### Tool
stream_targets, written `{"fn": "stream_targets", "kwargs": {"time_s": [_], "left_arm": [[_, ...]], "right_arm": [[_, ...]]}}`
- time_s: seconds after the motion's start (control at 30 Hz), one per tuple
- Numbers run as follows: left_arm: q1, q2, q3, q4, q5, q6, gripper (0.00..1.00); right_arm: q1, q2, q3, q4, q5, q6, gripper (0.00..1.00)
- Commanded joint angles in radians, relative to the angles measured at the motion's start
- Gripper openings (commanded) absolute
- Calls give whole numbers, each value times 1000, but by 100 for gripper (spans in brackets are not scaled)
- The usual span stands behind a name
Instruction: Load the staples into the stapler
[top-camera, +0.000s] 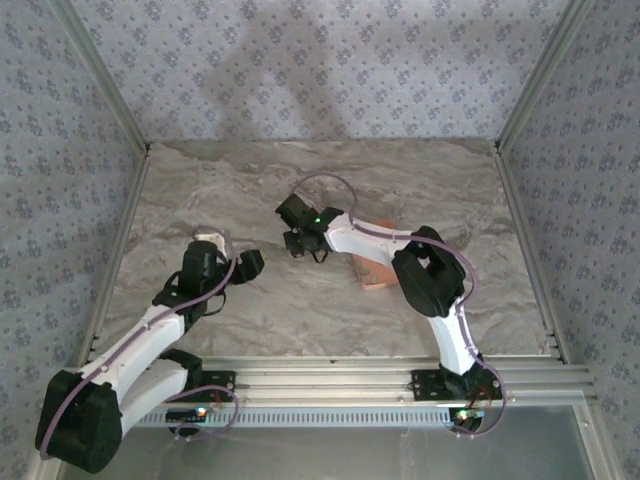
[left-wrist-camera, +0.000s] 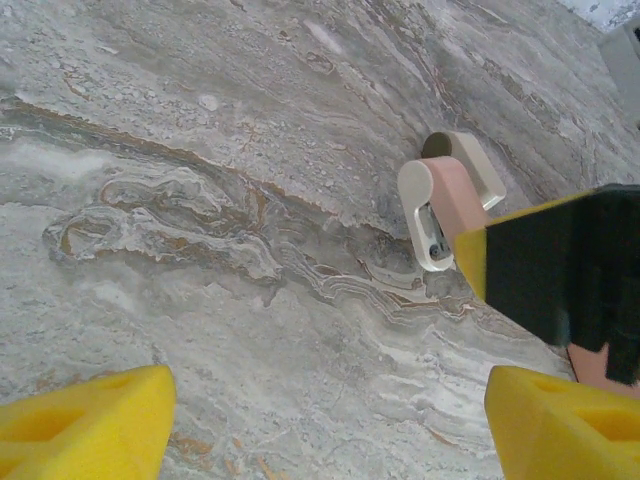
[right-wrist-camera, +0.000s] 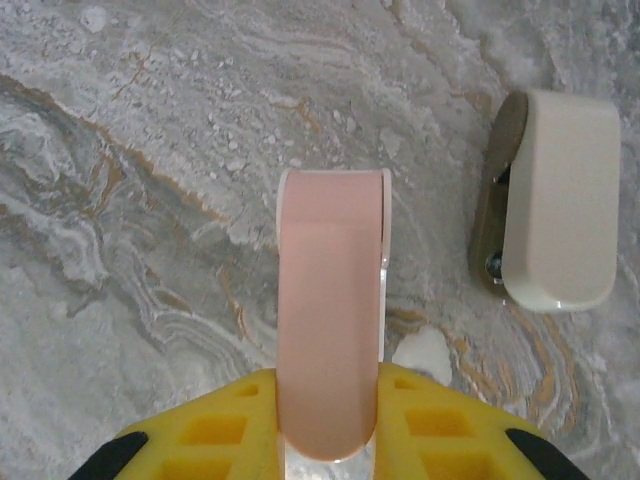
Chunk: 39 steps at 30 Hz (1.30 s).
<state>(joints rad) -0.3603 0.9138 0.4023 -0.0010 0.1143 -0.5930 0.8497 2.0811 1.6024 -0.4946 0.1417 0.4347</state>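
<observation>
Marble tabletop (top-camera: 300, 320), stapler (right-wrist-camera: 330, 320) pinched in right fingers (right-wrist-camera: 220, 435), orange tray (top-camera: 372, 270) beneath arm (top-camera: 435, 275)

We've got a pale pink and white mini plastic stapler (right-wrist-camera: 330, 330), a grey-beige marbled tabletop (right-wrist-camera: 150, 200) veined in rusty brown, yellow finger pads (left-wrist-camera: 80, 420), and lilac flower-sprigged wall panels (top-camera: 320, 60).

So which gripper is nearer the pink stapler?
Right. The right gripper is shut on the stapler; the left gripper hangs open off to one side, not touching it.
</observation>
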Motion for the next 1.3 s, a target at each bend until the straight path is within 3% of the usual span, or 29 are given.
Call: {"fn": "stream_targets", "kwargs": {"time_s": [0.0,0.43,0.6,0.83,1.03,1.27], "left_arm": [[10,-21,-17,-20,-10,4,81],[18,-14,-17,-22,-14,9,83],[21,-14,-16,-19,-15,11,83],[23,-11,1,-21,-12,18,85],[23,-10,-5,-12,-7,16,85],[24,-9,-6,-2,1,15,85]], "right_arm": [[-18,33,62,-22,-13,-52,23],[-48,102,132,-24,-58,-43,26],[-46,86,130,-25,-55,-35,37],[-53,-59,51,-43,10,-52,48],[-119,-214,-110,-101,63,-6,58],[-201,-280,-256,-79,21,48,65]]}}
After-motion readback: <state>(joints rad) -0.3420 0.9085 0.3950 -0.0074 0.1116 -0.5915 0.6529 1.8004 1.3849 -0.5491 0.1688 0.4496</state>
